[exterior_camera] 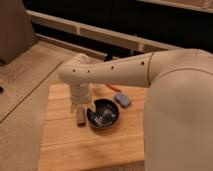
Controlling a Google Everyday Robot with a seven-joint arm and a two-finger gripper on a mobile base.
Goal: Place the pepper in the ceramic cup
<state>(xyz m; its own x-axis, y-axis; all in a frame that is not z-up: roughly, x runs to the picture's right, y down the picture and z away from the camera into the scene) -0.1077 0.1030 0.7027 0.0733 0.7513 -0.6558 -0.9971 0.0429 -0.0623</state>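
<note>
The pepper (114,88), small and orange-red, lies on the wooden table (65,145) just behind the arm, partly covered by it. My gripper (79,116) hangs downward over the table's left part, right beside the left rim of a dark bowl. Its fingers stand apart and I see a brown block between them. The pepper is well to the right of and behind the gripper. The ceramic cup is hidden from view.
A wide dark glossy bowl (103,114) sits mid-table. A grey-blue block (122,99) lies behind it to the right. My arm (125,70) crosses the back of the table, and its large body covers the right side. Speckled floor lies to the left.
</note>
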